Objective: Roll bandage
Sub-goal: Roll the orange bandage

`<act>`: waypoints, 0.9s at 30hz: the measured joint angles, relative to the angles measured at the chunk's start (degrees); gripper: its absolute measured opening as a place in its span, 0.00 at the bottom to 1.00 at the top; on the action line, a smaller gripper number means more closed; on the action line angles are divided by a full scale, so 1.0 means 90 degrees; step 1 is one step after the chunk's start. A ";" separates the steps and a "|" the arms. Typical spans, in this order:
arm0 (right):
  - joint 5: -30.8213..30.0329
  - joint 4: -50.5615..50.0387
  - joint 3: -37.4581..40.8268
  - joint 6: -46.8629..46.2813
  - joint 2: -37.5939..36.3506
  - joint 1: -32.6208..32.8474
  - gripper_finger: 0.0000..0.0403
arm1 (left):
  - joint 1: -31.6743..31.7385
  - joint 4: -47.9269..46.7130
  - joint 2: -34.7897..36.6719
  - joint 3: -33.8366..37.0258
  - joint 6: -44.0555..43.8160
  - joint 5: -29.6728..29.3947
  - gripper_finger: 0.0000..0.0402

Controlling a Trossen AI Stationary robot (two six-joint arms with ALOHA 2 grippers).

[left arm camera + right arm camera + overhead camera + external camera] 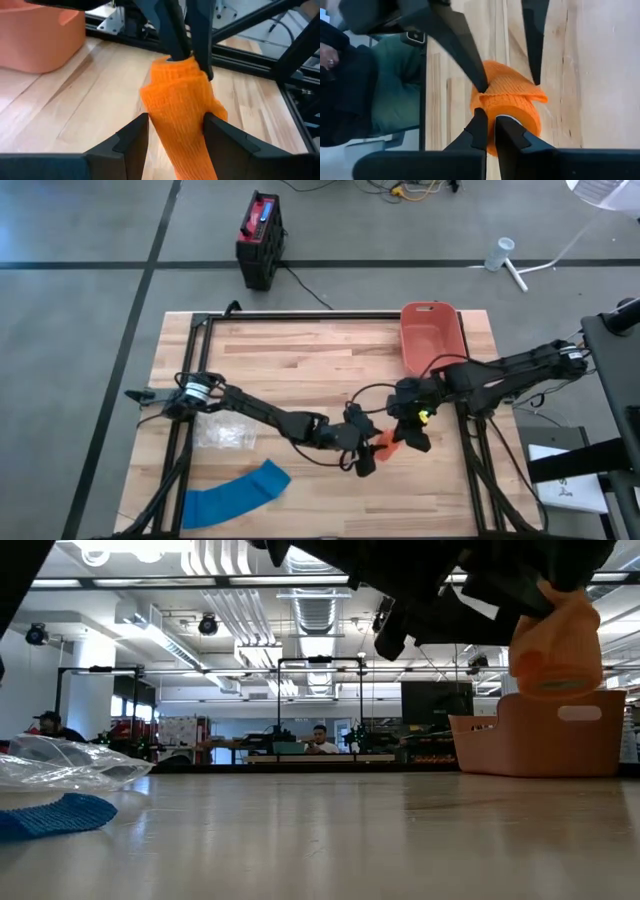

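Op: High view shows the orange bandage [384, 442] lifted just past table centre toward four o'clock; my left gripper [364, 458] is part open around its roll, my right gripper [412, 432] pinches the edge shut.

Aide: Step?

Op: Mid-roll, I judge; next wants another snug turn

An orange bandage [556, 640] hangs above the table [330, 835] at upper right, under dark arm parts. Behind it stands a pink bin [540, 745]. At far left lie a blue bandage [55, 815] and, just above it, clear plastic [65, 765]. People sit in the room beyond.
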State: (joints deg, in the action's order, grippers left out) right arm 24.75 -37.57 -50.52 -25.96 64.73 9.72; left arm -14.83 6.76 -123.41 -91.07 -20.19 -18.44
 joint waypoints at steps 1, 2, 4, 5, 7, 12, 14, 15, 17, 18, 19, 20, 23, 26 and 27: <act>-0.0032 -0.0013 0.0002 -0.0002 -0.0085 0.0035 0.02 | 0.0037 0.0021 0.0008 0.0018 0.0003 0.0007 0.43; -0.0084 -0.0035 0.0002 -0.0009 -0.0153 0.0076 0.02 | 0.0084 0.0037 0.0013 0.0037 0.0026 0.0037 0.42; -0.0126 -0.0066 0.0015 -0.0017 -0.0235 0.0128 0.02 | 0.0162 0.0033 0.0014 0.0052 0.0180 0.0099 0.41; -0.0122 -0.0086 0.0019 -0.0009 -0.0266 0.0161 0.02 | 0.0180 0.0031 0.0014 0.0066 0.0300 0.0096 0.40; 0.0141 -0.0078 0.0018 0.0016 -0.0330 0.0230 0.02 | 0.0218 -0.0042 0.0014 0.0104 0.0642 -0.0007 0.39; 0.0815 -0.0124 0.0039 0.0002 -0.0345 0.0296 0.02 | 0.0235 0.0003 0.0048 0.0136 0.1596 0.0035 0.38; 0.0974 -0.0056 0.0039 0.0021 -0.0347 0.0314 0.02 | 0.0232 0.0089 0.0079 0.0136 0.1817 0.0201 0.38; 0.1065 -0.0012 0.0039 0.0045 -0.0347 0.0310 0.02 | 0.0224 0.0143 0.0087 0.0137 0.1885 0.0288 0.38; 0.1331 0.0069 0.0044 0.0159 -0.0345 0.0317 0.02 | 0.0179 0.0358 0.0089 0.0146 0.1961 0.0527 0.38; 0.1447 0.0223 0.0044 0.0221 -0.0353 0.0333 0.02 | 0.0150 0.0452 0.0089 0.0150 0.1969 0.0630 0.38; 0.1544 0.0396 0.0044 0.0306 -0.0358 0.0339 0.02 | 0.0116 0.0533 0.0089 0.0151 0.1974 0.0669 0.38; 0.1625 0.0584 0.0044 0.0337 -0.0361 0.0344 0.02 | 0.0074 0.0624 0.0090 0.0156 0.1975 0.0689 0.38; 0.1699 0.0996 0.0028 0.0351 -0.0354 0.0340 0.02 | 0.0018 0.0908 0.0091 0.0158 0.1944 0.0860 0.39; 0.1679 0.1215 0.0005 0.0502 -0.0350 0.0339 0.02 | 0.0010 0.1040 0.0091 0.0163 0.1773 0.1231 0.41; 0.1679 0.1253 -0.0014 0.0552 -0.0347 0.0339 0.02 | 0.0000 0.1080 0.0091 0.0167 0.1698 0.1297 0.42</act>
State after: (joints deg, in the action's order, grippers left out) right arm 39.85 -26.30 -50.65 -20.99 61.60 12.78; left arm -14.83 16.47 -122.58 -89.57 -4.91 -6.76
